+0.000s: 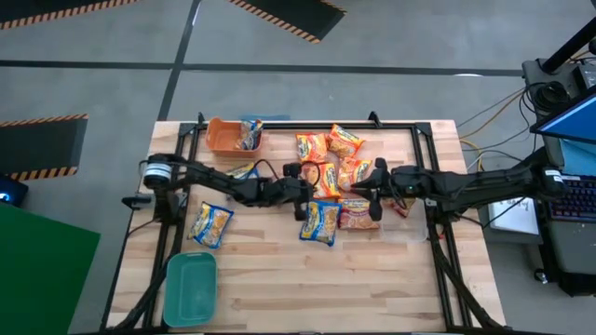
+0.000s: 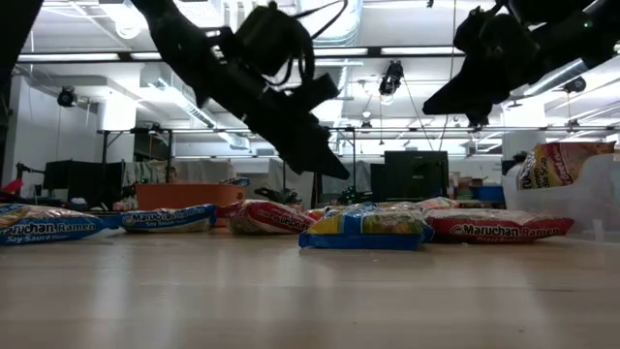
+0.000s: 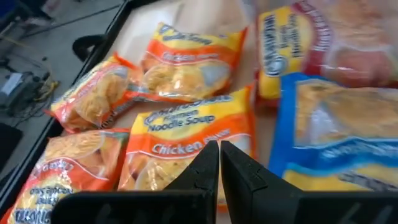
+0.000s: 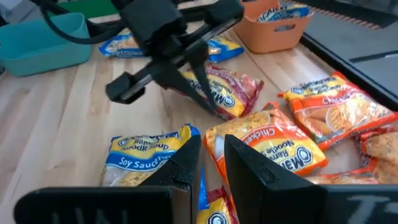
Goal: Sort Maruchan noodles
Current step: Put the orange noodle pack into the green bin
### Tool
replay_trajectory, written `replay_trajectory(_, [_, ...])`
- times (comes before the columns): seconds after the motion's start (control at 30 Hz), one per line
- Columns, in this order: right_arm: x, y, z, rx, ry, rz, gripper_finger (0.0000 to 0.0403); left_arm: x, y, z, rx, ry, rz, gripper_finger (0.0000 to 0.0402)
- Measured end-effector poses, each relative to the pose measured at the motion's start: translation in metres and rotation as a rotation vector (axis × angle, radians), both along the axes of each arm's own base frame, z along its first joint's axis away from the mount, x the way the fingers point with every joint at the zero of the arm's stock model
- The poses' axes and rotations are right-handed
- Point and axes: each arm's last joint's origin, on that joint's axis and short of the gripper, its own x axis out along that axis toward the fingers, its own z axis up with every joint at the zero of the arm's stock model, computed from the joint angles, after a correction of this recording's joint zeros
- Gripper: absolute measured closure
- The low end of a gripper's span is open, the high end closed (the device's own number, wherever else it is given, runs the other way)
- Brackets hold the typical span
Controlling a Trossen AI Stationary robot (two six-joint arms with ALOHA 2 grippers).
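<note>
Two dark robot arms reach toward each other from opposite sides, both raised in the air. The left gripper [image 1: 305,194] sits at the end of a long, nearly straight arm, angled downward, its two fingers [image 3: 202,171] pressed fully together with nothing between them. The right gripper [image 1: 376,197] faces it from close by, the two tips near one another but apart. Its fingers [image 4: 189,163] stand slightly parted, a narrow gap between them, and nothing is clamped in that gap.
</note>
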Motion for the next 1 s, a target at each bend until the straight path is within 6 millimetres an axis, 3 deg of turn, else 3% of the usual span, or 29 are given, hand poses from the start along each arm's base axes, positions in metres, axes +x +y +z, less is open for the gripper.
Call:
replay_trajectory(0.27, [0.004, 0.0, -0.005, 0.009, 0.03, -0.003, 0.0344, 0.0, 0.036, -0.01, -0.184, -0.075, 0.141, 0.0378])
replay_trajectory(0.6, [0.004, 0.0, -0.007, 0.013, 0.038, -0.003, 0.0344, -0.009, 0.076, -0.013, -0.522, -0.236, 0.447, 0.0229])
replay_trajectory(0.77, [0.004, 0.0, -0.007, 0.022, 0.038, -0.007, 0.0344, -0.011, 0.077, -0.016, -0.628, -0.261, 0.529, 0.0171])
replay_trajectory(1.0, [0.004, 0.0, -0.007, 0.021, 0.038, -0.006, 0.0344, -0.011, 0.074, -0.018, -0.626, -0.251, 0.525, 0.0155])
